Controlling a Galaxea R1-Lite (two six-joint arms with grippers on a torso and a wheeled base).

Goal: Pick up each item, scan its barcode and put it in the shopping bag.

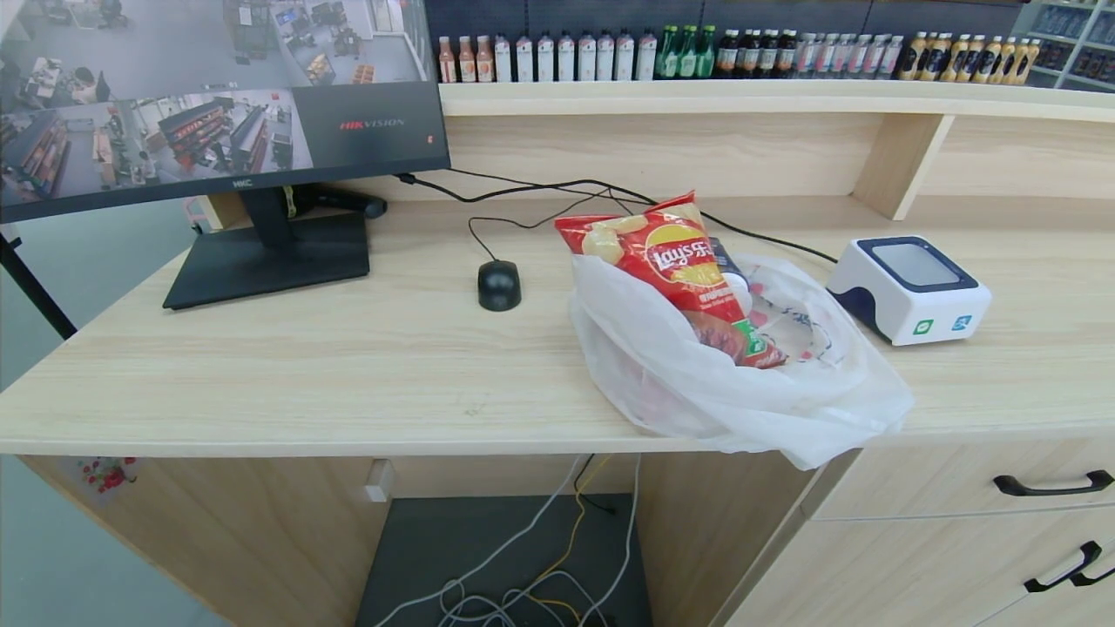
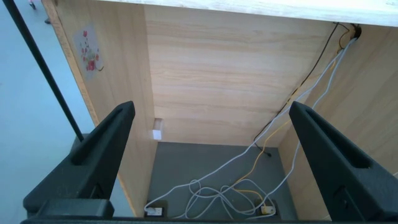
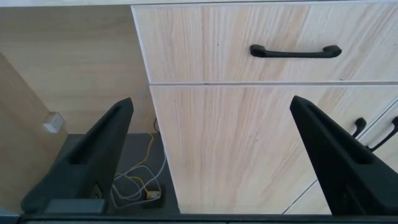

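Note:
A red chip bag (image 1: 681,272) stands tilted in the white plastic shopping bag (image 1: 740,383) at the counter's front edge, its top sticking out. A darker item (image 1: 721,255) lies behind the chips inside the bag. The white barcode scanner (image 1: 908,288) sits just right of the bag. My left gripper (image 2: 211,168) hangs open below the counter, facing the knee space and its loose cables. My right gripper (image 3: 211,162) is open too, low in front of the drawer fronts, holding nothing.
A monitor (image 1: 218,96) on a black stand occupies the counter's left rear, with a black mouse (image 1: 499,285) and cable in the middle. A raised shelf (image 1: 766,97) backs the counter. Drawers with black handles (image 1: 1054,484) sit under the right side; cables (image 1: 523,583) trail in the knee space.

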